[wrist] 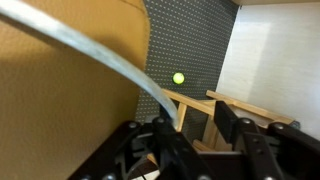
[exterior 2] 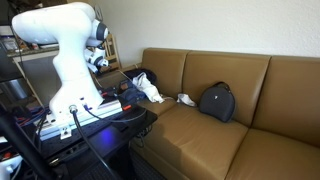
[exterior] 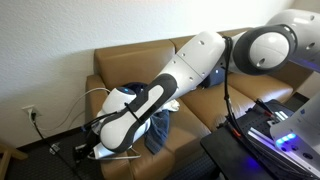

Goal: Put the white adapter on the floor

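In the wrist view a long thin white cord [wrist: 100,55] runs from the top left down to my gripper [wrist: 197,115] and ends against the inner side of the left finger. The fingers stand a little apart, with pale wood showing in the gap. The white adapter block itself is hidden. The dark dotted carpet floor [wrist: 190,40] lies beyond the fingers. In an exterior view my arm reaches down past the end of the tan sofa [exterior: 120,65], the gripper [exterior: 88,150] is well above the floor [exterior: 30,165], and the cord [exterior: 70,105] arcs towards it.
A light wooden frame [wrist: 240,105] stands just beyond the fingers, with a green ball [wrist: 178,78] on the carpet. The sofa's side [wrist: 60,110] is close by. Blue jeans [exterior: 158,130], a white cloth [exterior 2: 150,88] and a black bag [exterior 2: 216,100] lie on the sofa. A wall socket [exterior: 30,112] is nearby.
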Robot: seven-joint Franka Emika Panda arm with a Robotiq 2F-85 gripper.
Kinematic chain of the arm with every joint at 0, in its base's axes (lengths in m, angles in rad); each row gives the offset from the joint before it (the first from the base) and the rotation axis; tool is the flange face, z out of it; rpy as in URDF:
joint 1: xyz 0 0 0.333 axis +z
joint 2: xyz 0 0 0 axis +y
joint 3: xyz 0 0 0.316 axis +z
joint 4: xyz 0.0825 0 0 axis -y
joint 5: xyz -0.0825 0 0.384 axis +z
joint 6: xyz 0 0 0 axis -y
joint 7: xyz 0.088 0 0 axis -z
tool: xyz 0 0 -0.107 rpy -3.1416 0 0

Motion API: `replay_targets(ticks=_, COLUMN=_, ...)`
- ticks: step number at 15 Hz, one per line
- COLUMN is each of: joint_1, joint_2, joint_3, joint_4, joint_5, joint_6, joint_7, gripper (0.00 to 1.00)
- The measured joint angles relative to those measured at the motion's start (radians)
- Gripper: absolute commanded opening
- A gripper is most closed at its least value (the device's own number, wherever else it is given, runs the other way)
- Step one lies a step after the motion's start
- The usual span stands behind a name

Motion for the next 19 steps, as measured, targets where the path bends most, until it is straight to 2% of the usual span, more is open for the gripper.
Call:
replay_targets(ticks=2, joint_1=-0.009, joint_2=-0.042, joint_3=-0.020, joint_4=-0.008, joint_5=0.014, joint_6=-0.109, joint_7=0.079, gripper=0.97)
replay_targets(ticks=5, joint_1=-0.025, joint_2=-0.101, joint_3=-0.040, joint_4=-0.019, joint_5=0.016, joint_6=-0.287, joint_7=0.186, gripper=1.00)
replay_targets(ticks=8, joint_1=-0.024, joint_2=-0.176, joint_3=-0.107, joint_4=-0.032, joint_5=-0.012, joint_6=-0.409, joint_7=0.276, gripper=1.00)
replay_targets(ticks=12, joint_1=-0.028, joint_2=-0.311, joint_3=-0.216, joint_4=-0.113, joint_5=-0.072, joint_6=-0.409, joint_7=0.355, gripper=1.00)
replay_targets(ticks=17, joint_1=-0.106, joint_2=-0.500, joint_3=-0.247, joint_4=-0.338, joint_5=-0.057, joint_6=-0.408, joint_7=0.399, gripper=1.00)
replay_targets(ticks=19, joint_1=-0.115, joint_2=-0.561, joint_3=-0.290, joint_4=-0.436, joint_5=-0.049, joint_6=-0.410, joint_7=0.430, gripper=1.00)
